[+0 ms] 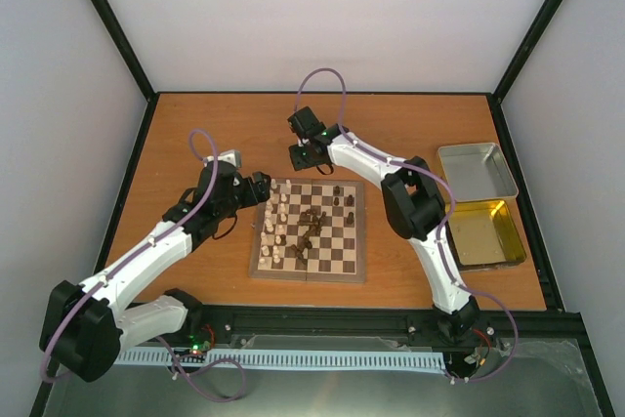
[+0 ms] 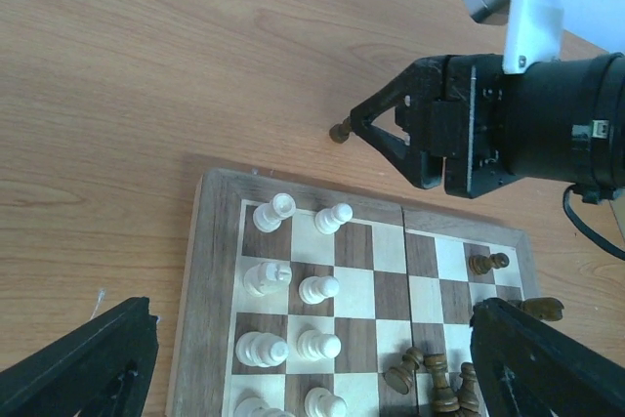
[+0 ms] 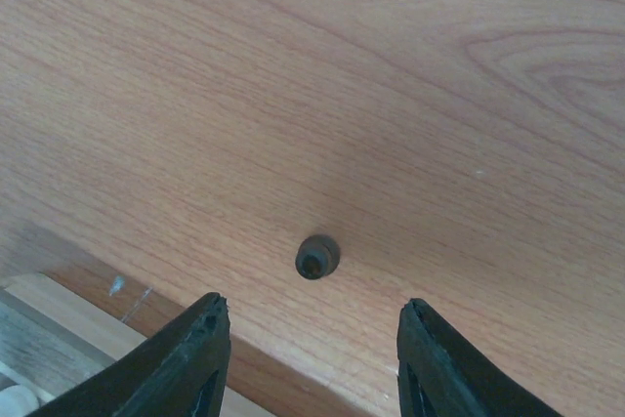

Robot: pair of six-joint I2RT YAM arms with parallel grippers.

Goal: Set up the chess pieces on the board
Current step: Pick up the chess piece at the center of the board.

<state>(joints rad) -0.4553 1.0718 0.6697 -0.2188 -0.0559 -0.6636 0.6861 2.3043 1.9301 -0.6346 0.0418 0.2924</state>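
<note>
The right gripper (image 3: 312, 308) hangs with jaws apart directly over a stray dark pawn (image 3: 317, 256), which seems upright on the table (image 1: 225, 124) just beyond the chessboard (image 1: 308, 278) at its far border. To do this well, I judge it should descend straight, keep the pawn centred, close gently on the head, then lift clear before crossing the squares. The left gripper (image 2: 311, 308) is spread wide and empty over the board's left side. Counted: one board, one pawn off it, eight white chessmen (image 2: 274, 212) in the left wrist view, two metal trays (image 1: 477, 171); the heaped dark chessmen (image 1: 311, 225) are too small to count
</note>
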